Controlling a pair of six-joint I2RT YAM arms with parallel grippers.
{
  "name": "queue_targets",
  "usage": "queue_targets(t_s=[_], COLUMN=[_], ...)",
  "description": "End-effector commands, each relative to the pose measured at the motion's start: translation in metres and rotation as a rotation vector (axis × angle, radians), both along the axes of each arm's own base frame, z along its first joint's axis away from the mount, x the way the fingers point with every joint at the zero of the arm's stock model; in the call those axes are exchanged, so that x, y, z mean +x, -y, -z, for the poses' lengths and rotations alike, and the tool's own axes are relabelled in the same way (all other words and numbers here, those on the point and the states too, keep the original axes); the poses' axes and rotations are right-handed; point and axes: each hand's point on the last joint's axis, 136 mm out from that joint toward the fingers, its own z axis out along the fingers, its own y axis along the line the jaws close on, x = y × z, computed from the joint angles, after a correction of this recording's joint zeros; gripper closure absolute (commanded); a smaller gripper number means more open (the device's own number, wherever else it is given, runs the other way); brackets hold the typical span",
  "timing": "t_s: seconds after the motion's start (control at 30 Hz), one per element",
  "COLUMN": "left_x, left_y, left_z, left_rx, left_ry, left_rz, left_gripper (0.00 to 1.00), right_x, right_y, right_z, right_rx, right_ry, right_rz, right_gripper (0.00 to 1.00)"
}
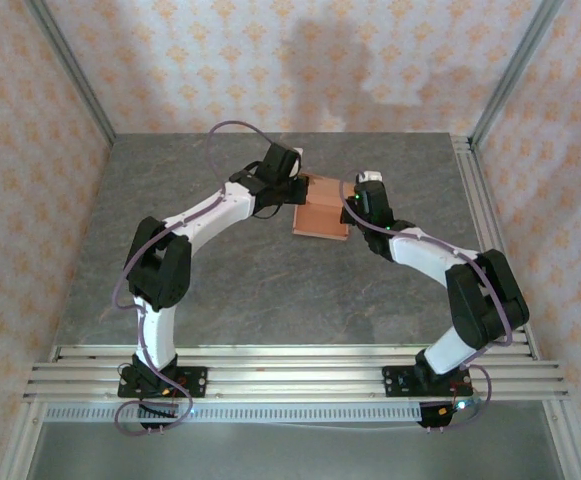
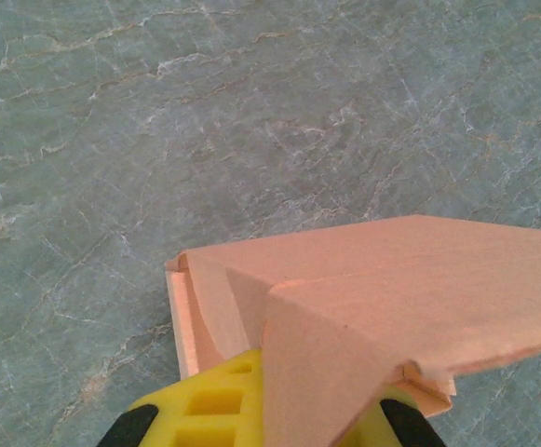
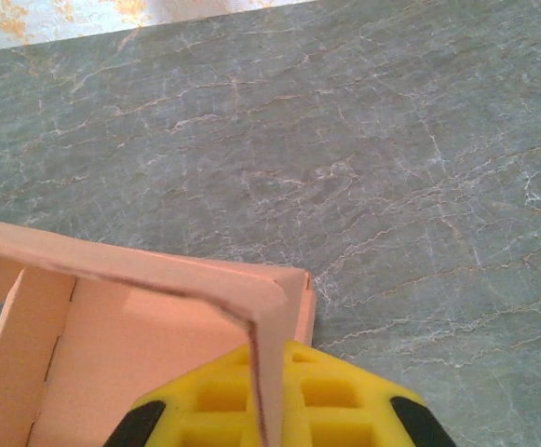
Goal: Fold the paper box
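Observation:
The salmon-orange paper box [image 1: 321,217] lies on the grey table [image 1: 210,280] at centre back, between the two arms. My left gripper [image 1: 297,191] reaches it from the left, my right gripper [image 1: 356,203] from the right. In the left wrist view the yellow fingers [image 2: 209,400] are shut on a raised flap of the paper box [image 2: 419,279], which folds over the tray below. In the right wrist view the gripper [image 3: 268,396] is shut on a thin upright flap edge, bent over the open paper box [image 3: 130,345].
Aluminium rails [image 1: 290,365] run along the near edge by the arm bases. Another rail [image 1: 480,210] lines the table's right side. Frame posts [image 1: 70,70] and patterned walls enclose the back and sides. Bare stone-patterned surface [image 3: 391,168] surrounds the box.

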Motion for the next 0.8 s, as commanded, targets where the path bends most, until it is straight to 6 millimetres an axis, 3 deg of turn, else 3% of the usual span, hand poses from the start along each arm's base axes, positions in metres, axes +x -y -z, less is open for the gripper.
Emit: queue_targets(t_s=[0.0, 0.43, 0.77], left_x=[-0.004, -0.013, -0.018], left_y=[0.017, 0.015, 0.013], left_z=[0.005, 0.010, 0.024], left_rx=[-0.042, -0.029, -0.022], left_ry=[0.013, 0.088, 0.082], left_rz=[0.019, 0.036, 0.034], left_gripper=[1.00, 1.00, 1.00], right_x=[-0.001, -0.009, -0.016], right_y=[-0.012, -0.019, -0.024], right_z=[-0.020, -0.016, -0.015], right_rx=[0.014, -0.046, -0.065], right_ry=[0.092, 0.176, 0.187], right_rz=[-0.041, -0.071, -0.087], right_gripper=[1.00, 1.00, 1.00])
